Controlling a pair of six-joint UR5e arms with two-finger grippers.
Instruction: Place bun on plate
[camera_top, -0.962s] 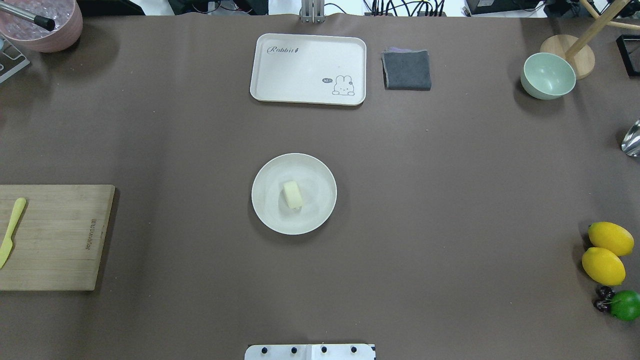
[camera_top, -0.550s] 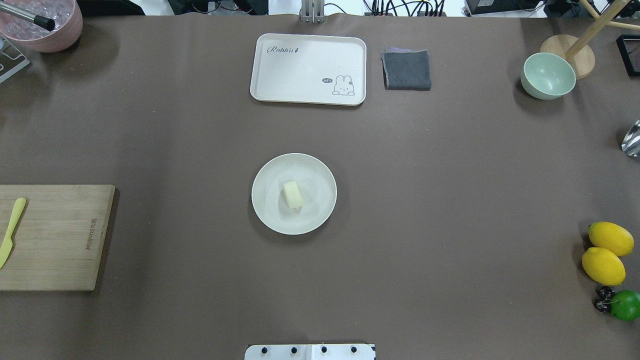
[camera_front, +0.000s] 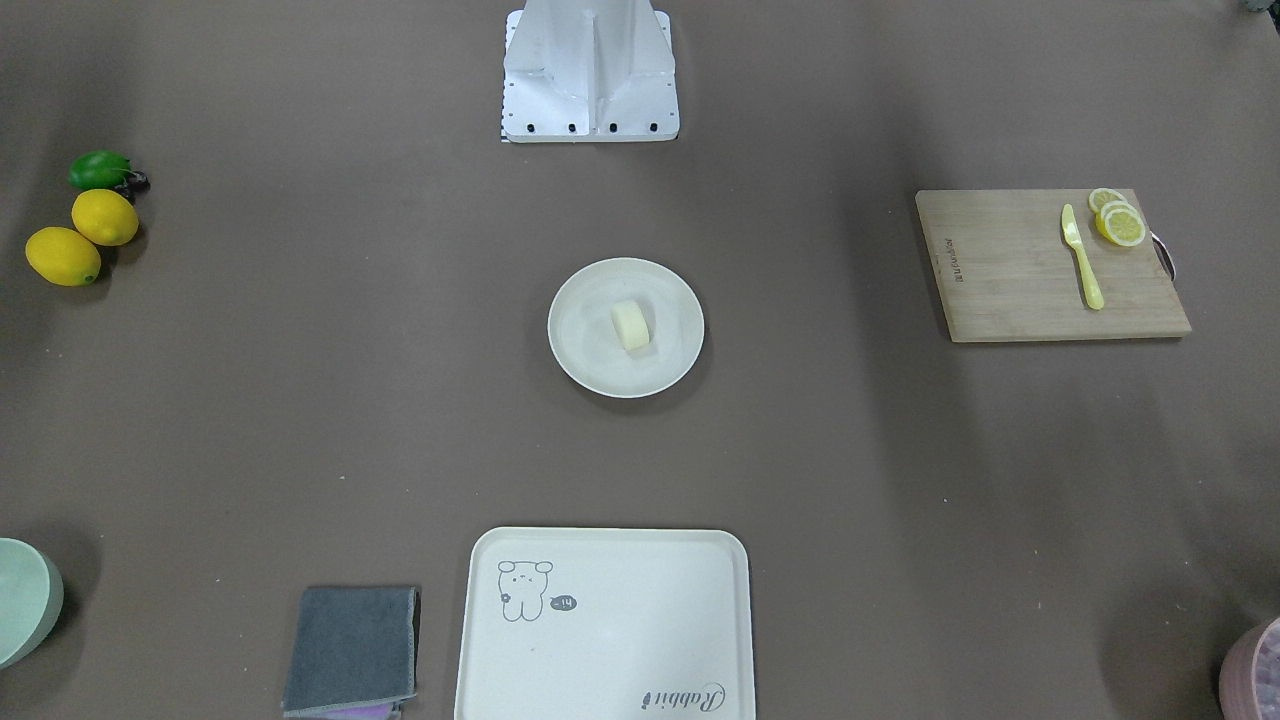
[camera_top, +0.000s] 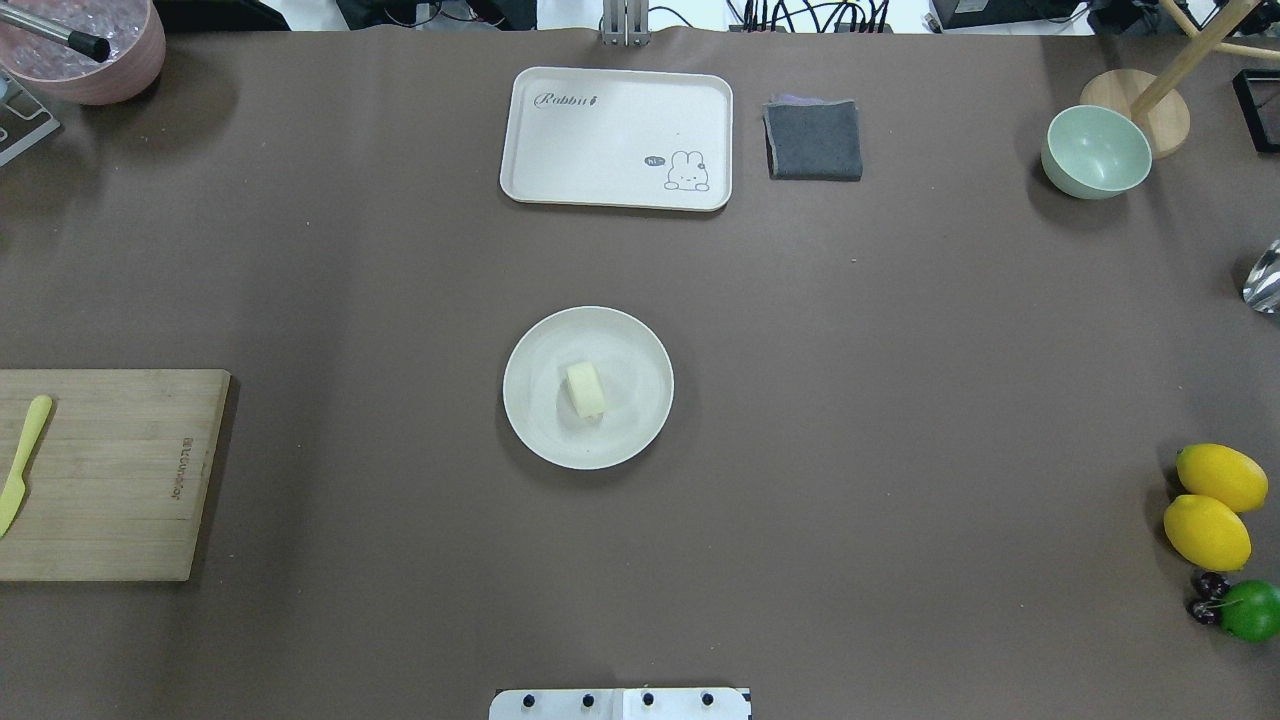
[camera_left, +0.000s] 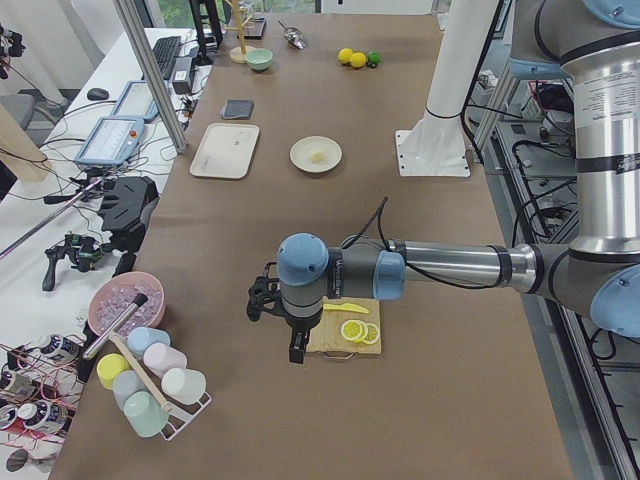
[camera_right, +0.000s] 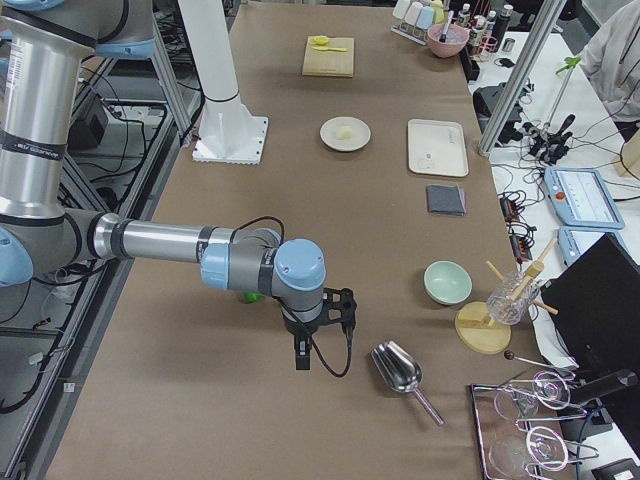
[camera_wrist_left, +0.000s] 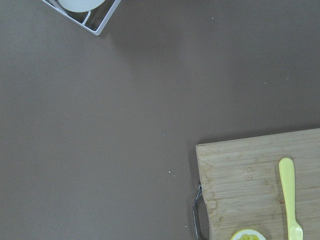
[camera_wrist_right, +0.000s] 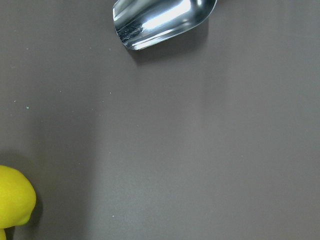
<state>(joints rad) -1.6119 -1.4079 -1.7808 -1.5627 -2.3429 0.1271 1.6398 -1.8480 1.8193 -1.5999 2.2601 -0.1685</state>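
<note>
Left-end view, nearest: left gripper (camera_left: 296, 356) hangs beside the cutting board (camera_left: 322, 345). Fingers apart or together, cannot tell (side view only). Right-end view, nearest: right gripper (camera_right: 303, 362) hangs close to the metal scoop (camera_right: 398, 368). Again cannot tell. Farther off, at table centre: bun (camera_top: 585, 389) rests on the plate (camera_top: 632, 420), roughly mid-plate, well apart from both grippers and held by neither. Placement judged done, nothing visibly left
</note>
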